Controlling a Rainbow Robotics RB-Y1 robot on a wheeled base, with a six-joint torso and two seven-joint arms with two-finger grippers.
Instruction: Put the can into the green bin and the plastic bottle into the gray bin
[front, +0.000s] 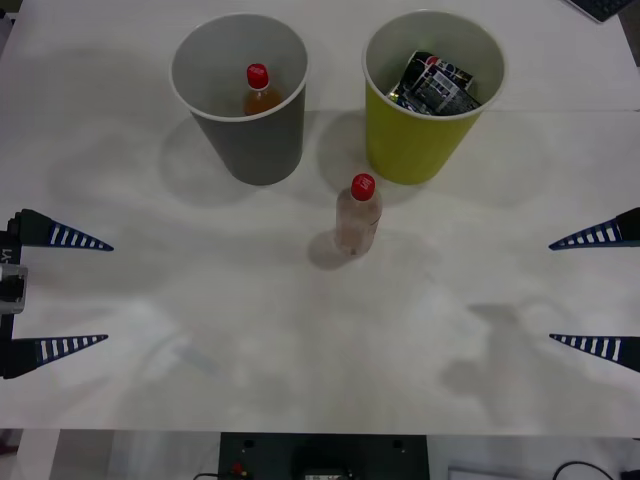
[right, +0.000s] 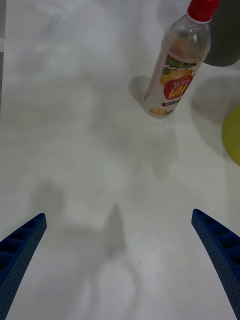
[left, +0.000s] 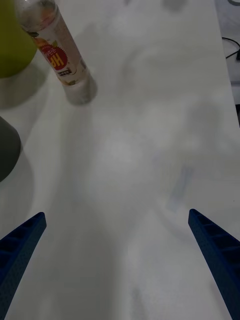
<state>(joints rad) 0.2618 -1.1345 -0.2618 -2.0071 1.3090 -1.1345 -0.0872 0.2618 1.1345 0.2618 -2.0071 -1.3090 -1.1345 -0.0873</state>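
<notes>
Front view: white table; gray bin holds an orange-liquid bottle, green bin holds the can. Plastic bottle stands upright just before the bins. Left gripper and right gripper at table edges, both spread wide, empty. Right wrist view: bottle well beyond open fingers. Left wrist view: same bottle beside the green bin, fingers apart, touching nothing.
</notes>
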